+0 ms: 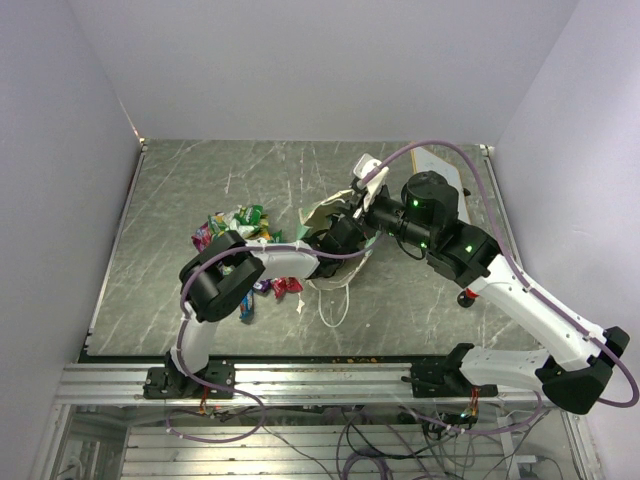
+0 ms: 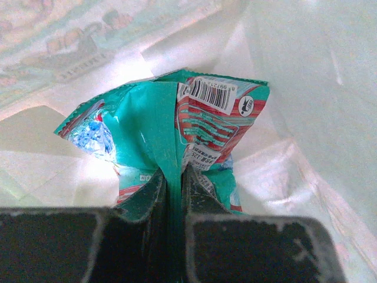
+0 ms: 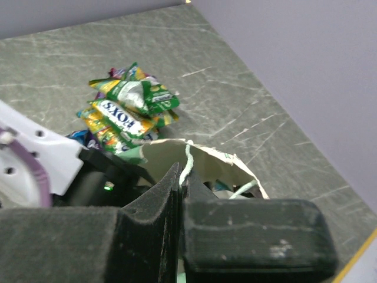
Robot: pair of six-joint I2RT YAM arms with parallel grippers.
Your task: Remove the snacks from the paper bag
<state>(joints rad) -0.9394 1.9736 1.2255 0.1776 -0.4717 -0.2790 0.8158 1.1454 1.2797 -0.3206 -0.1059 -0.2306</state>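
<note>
The paper bag (image 1: 322,213) lies near the table's middle with its mouth toward my left arm. In the left wrist view I look inside it: my left gripper (image 2: 174,180) is shut on the centre seam of a teal snack packet (image 2: 138,127) with a barcode. From above, the left gripper (image 1: 343,234) reaches into the bag's mouth. My right gripper (image 3: 184,177) is shut on the bag's white string handle (image 3: 187,162) and holds the rim (image 3: 230,158) up. Its place in the top view is at the bag's far edge (image 1: 365,196). A heap of snacks (image 1: 237,224) (image 3: 131,111) lies left of the bag.
More packets (image 1: 276,287) lie under the left forearm. The bag's other string loop (image 1: 335,302) trails toward the near edge. A white board (image 1: 440,163) lies at the back right, and a small red-capped knob (image 1: 466,297) stands by the right arm. Walls close in on three sides.
</note>
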